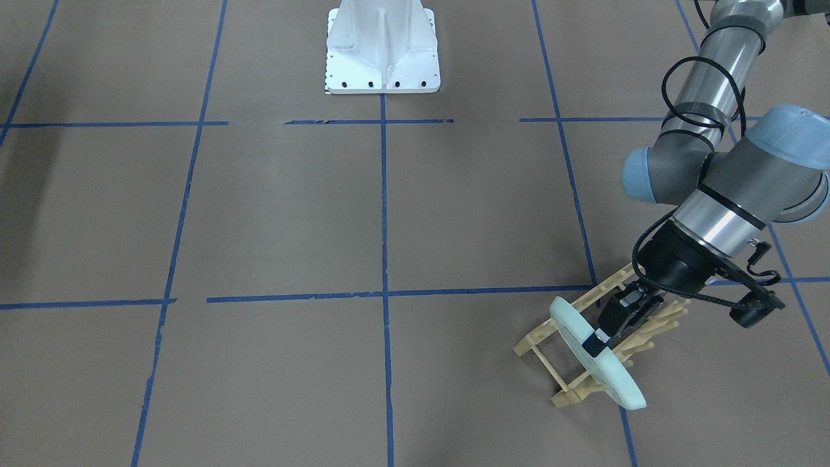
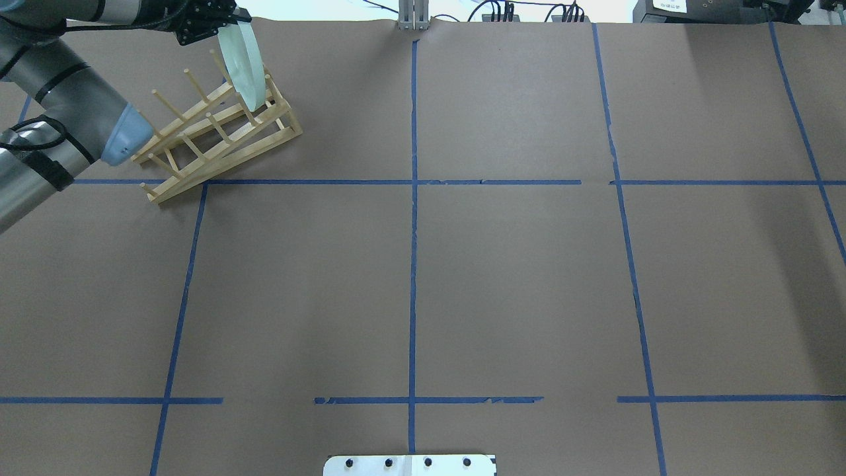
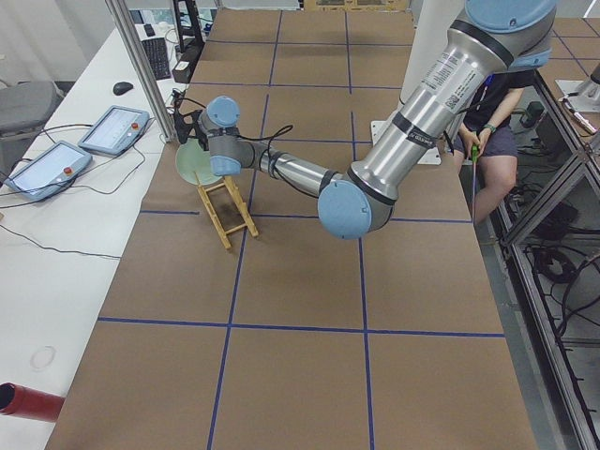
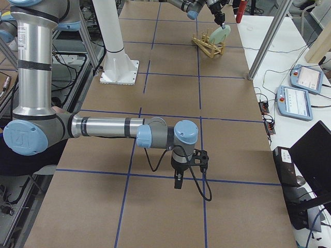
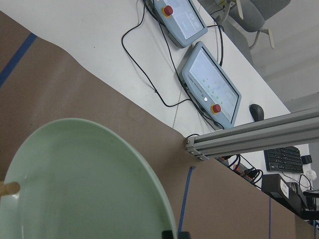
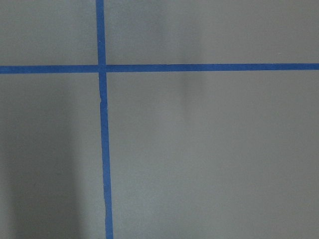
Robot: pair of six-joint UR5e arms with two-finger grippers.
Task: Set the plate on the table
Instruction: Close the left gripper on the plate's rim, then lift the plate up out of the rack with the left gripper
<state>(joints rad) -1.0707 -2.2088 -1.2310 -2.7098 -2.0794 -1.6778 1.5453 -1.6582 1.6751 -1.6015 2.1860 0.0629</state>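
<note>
Item: plate (image 1: 616, 376), upright on edge in the wooden rack (image 1: 535, 337), far left corner of the table (image 1: 292, 214). My left tool (image 1: 595, 342): clamped on its upper rim. My right tool (image 4: 177, 182): open, empty. Step: extraction. Next: lift clear of the pegs, then lay flat.

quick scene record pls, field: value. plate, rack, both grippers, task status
plate: stands on edge, tilted, between the pegs of the wooden rack
wooden rack: on the table, far corner on the robot's left
left gripper: shut on the plate's upper rim
right gripper: above bare table, far from the rack; open
task status: plate not yet laid on the table
</note>
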